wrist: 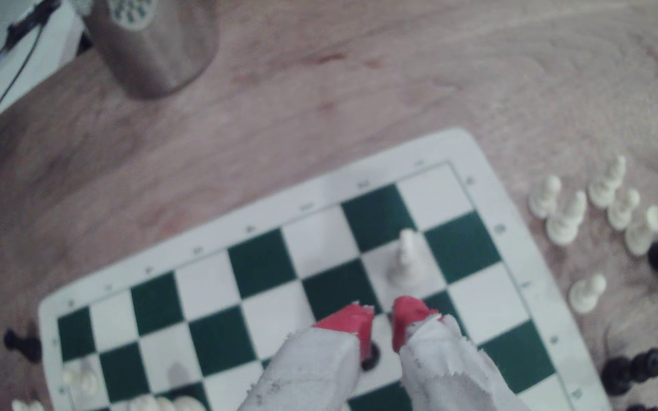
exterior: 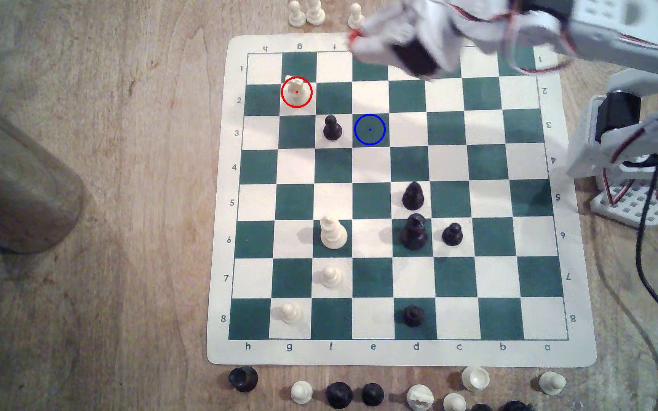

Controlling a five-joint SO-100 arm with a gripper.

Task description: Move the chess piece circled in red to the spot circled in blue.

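The bench (exterior: 102, 316) carries a board (exterior: 398, 355) whose far edge lies under the arm (exterior: 616, 35). A metal cup (exterior: 11, 197) stands off the board's h-file side. The tool (wrist: 383, 322) hangs above the board near that far edge, its red-tipped fingers (wrist: 408, 316) parted with nothing between them. The knight (exterior: 296, 91), ringed in red, stands upright on a white square in the second row from the far edge, near the board's corner closest to the cup. The spot (exterior: 369, 129), a blue-ringed green square, sits one row nearer and two columns over, just beside a black pawn (exterior: 332, 128).
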